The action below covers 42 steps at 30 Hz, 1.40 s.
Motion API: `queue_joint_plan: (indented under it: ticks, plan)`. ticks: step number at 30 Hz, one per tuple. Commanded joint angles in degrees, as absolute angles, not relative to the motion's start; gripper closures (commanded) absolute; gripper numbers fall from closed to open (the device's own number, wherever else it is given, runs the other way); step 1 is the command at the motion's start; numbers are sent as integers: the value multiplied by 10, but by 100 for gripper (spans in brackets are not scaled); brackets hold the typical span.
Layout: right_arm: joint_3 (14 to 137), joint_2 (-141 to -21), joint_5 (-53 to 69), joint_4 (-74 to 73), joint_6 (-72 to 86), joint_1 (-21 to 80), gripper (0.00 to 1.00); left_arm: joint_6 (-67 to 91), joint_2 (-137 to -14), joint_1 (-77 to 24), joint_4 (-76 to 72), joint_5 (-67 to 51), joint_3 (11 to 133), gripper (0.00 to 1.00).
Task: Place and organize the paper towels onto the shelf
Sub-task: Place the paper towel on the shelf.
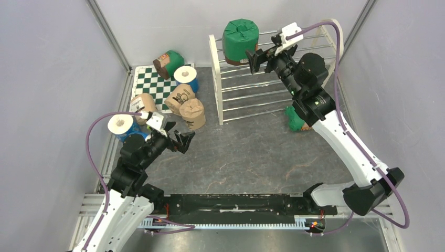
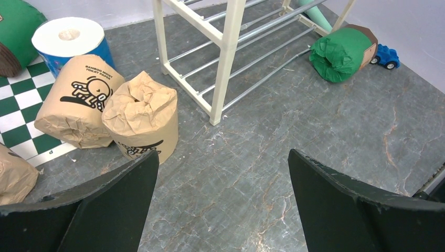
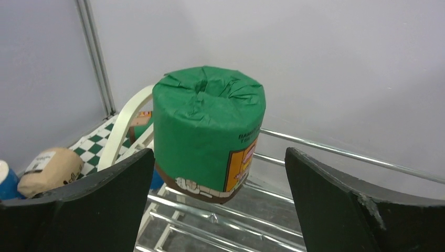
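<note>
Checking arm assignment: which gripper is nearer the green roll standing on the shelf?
Right. The right gripper is right at the green roll, fingers open. The left gripper hovers far off, near the tan rolls.

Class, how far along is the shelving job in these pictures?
Done: one green roll stands on the shelf's top tier. In hand: nothing; the right gripper is open at it, the left gripper open above the floor. Left: seven rolls in view are off the shelf.
</note>
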<state>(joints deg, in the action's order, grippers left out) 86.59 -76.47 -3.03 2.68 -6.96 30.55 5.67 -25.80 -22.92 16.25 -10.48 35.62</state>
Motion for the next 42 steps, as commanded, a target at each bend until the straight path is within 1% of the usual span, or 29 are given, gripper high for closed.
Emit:
queue_joint_plan:
  ticks: [1,4,16,20,33,35,40,42]
  plan:
    - [827,-742,40,66,-118,295,2,39,-253,-231,159,-108,361,0]
    - [831,-755,82,74,-118,283,2,39,-253,-231,160,-109,361,0]
    - [922,-851,141,80,-75,249,2,37,-250,-231,159,-108,359,0]
    - [923,-865,129,80,-66,245,2,37,-250,-231,159,-108,359,0]
    - [915,-903,184,99,-9,241,2,37,-251,-231,159,-112,359,0]
    - [913,-904,189,104,-1,241,5,37,-251,-231,159,-112,359,0]
    - [887,-898,195,133,32,241,16,37,-249,-231,159,-111,359,0]
    - [866,-892,193,154,40,241,18,37,-249,-230,159,-112,359,0]
